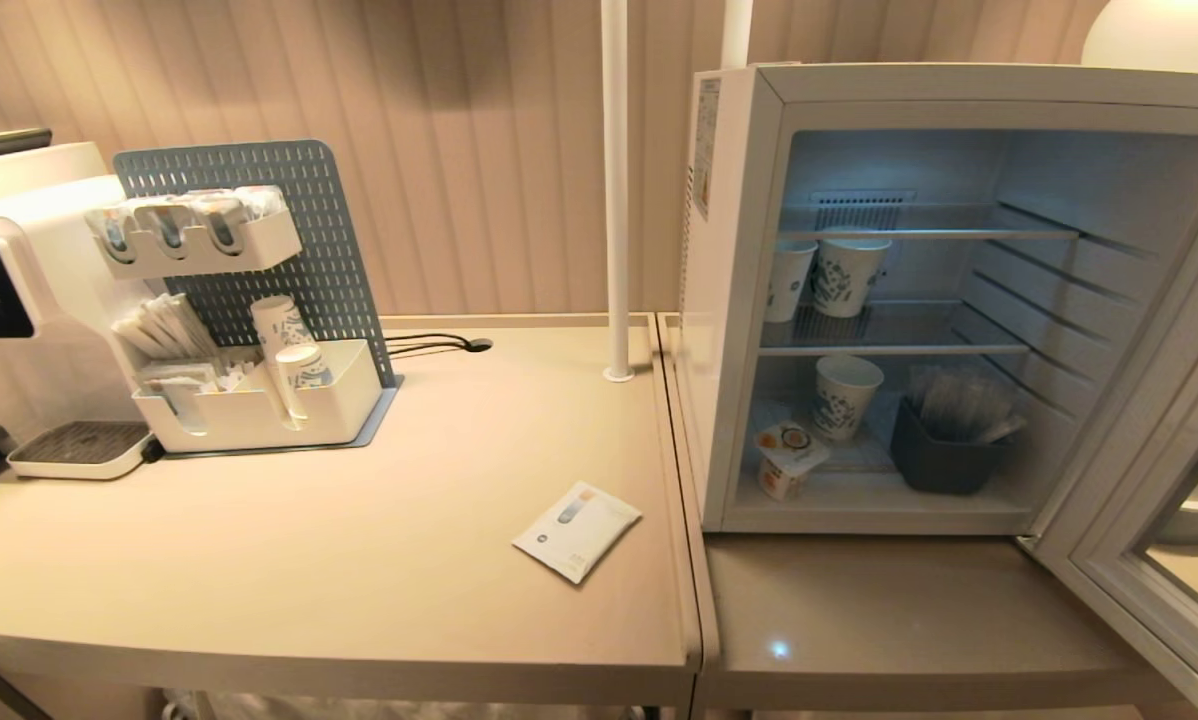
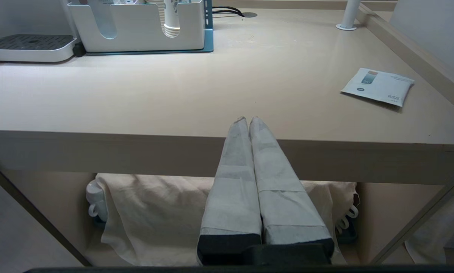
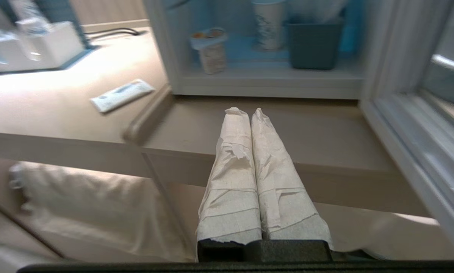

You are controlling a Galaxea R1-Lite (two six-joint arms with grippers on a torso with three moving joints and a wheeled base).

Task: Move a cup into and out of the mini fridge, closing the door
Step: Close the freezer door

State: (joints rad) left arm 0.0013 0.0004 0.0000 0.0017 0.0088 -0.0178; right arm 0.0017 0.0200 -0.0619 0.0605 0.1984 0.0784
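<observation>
Mini fridge (image 1: pixel 734 300): white boxy shell, glass shelves, door (image 1: pixel 1139 560) swung wide, glass-paned. Cup (image 1: pixel 787 460): small white plastic tub, orange-marked peel lid, on fridge floor beside dark bin (image 1: pixel 944 455). Flat sachet (image 1: pixel 577 529) on smooth beige table (image 1: pixel 309 560). Left gripper (image 2: pixel 248 119) and right gripper (image 3: pixel 242 110): tape-wrapped fingers pressed together, empty.

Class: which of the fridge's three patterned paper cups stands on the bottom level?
The single paper cup beside the grey bin; the other two share the middle shelf.
</observation>
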